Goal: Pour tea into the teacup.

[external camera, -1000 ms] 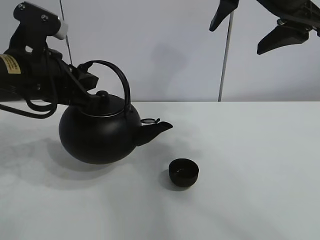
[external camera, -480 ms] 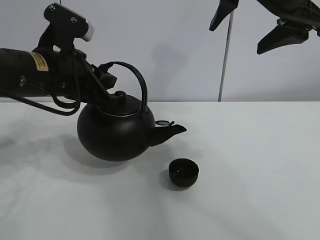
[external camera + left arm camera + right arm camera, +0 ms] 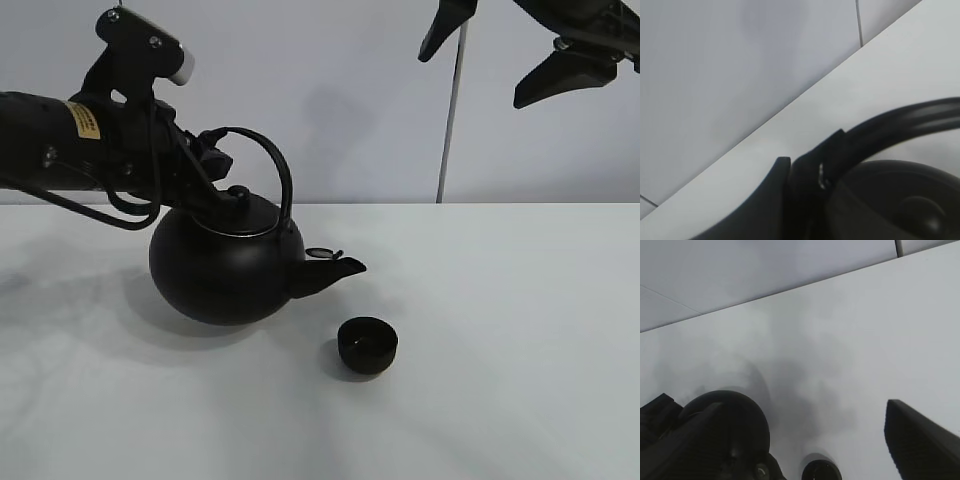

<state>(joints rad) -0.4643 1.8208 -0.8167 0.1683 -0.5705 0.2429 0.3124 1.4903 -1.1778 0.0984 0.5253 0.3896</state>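
A big round black kettle (image 3: 225,265) with an arched handle (image 3: 270,160) hangs from my left gripper (image 3: 208,152), which is shut on the handle near its left end. The spout (image 3: 335,272) points right and ends straight above the teacup (image 3: 367,344) in the picture, a tiny glossy black cup standing on the white table. In the left wrist view a dark finger (image 3: 805,175) clamps the handle (image 3: 900,120) above the lid (image 3: 910,205). My right gripper (image 3: 500,50) is open and empty, high at the upper right. The right wrist view shows the kettle (image 3: 725,425) and the teacup (image 3: 821,471) far below.
The white table (image 3: 500,330) runs across the whole view, with a grey panelled wall (image 3: 350,90) behind it. A thin vertical seam (image 3: 448,130) marks the wall at centre right. The left arm (image 3: 60,140) and its cables stretch in from the left edge.
The left arm has carried the kettle to the right, toward the teacup, then eased slightly back with the spout dipping a little. The teacup and the right gripper have not moved.
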